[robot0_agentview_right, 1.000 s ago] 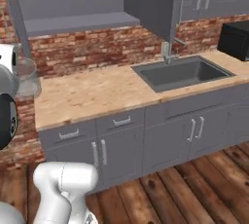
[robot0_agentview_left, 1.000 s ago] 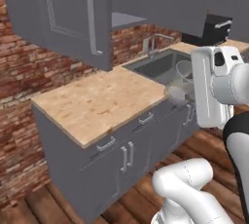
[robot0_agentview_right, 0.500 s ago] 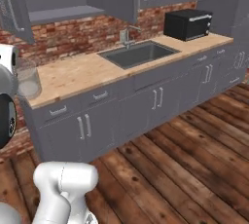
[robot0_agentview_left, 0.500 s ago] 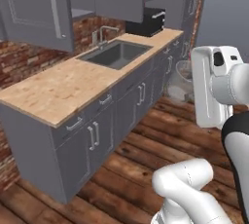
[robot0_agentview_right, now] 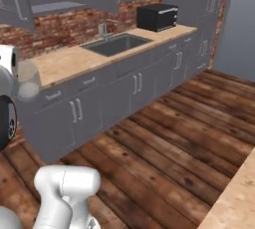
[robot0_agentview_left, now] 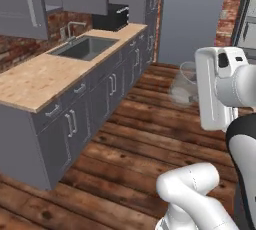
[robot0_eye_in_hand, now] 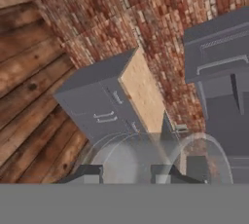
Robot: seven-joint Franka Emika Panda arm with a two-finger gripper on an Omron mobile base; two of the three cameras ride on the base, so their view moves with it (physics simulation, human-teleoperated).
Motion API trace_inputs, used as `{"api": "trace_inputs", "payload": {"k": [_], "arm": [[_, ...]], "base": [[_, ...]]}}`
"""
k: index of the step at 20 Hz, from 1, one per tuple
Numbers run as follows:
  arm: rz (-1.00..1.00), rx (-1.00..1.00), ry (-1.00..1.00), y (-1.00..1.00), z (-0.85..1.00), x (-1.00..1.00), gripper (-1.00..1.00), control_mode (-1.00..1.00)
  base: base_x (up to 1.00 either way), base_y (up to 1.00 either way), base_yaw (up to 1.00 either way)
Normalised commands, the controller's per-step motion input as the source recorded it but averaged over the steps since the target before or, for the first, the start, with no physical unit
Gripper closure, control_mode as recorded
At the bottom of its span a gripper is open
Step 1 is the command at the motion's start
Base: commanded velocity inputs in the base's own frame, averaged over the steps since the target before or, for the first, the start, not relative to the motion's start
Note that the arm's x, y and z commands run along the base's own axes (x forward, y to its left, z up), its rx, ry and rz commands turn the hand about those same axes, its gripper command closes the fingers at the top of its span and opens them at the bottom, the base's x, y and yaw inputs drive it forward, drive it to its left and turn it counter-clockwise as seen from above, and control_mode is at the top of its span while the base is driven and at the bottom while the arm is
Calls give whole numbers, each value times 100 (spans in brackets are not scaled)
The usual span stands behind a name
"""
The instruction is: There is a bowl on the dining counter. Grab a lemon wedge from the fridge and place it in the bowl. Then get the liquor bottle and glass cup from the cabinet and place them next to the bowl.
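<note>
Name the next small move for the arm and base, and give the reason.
Probably keep turning the base toward the dining counter, holding the claw steady. The glass cup sits clamped in it, carried above the wood floor, with the counter's corner just at the right base view's edge.

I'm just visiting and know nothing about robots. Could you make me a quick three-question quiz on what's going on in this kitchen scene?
1. True or false: the gripper is carrying a red bottle.
2. What sits on the wood-topped counter just right of the sink? A) black microwave B) kettle C) bowl
3. Fill in: the floor is made of dark ____ planks.

Key:
1. False. It holds the glass cup, a clear tumbler seen beside the white arm.
2. A, the black microwave.
3. Wood.
</note>
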Motion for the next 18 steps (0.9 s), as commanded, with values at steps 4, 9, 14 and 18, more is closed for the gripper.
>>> {"api": "trace_inputs", "payload": {"k": [4, 9, 14, 18], "arm": [[0, 0, 0, 0, 0, 0, 100, 100], [0, 0, 0, 0, 0, 0, 100, 100], [0, 0, 0, 0, 0, 0, 100, 100], [0, 0, 0, 0, 0, 0, 100, 100]], "base": [[-100, -40, -25], [-100, -60, -22], [-100, -59, -23], [-100, -39, -28]]}}
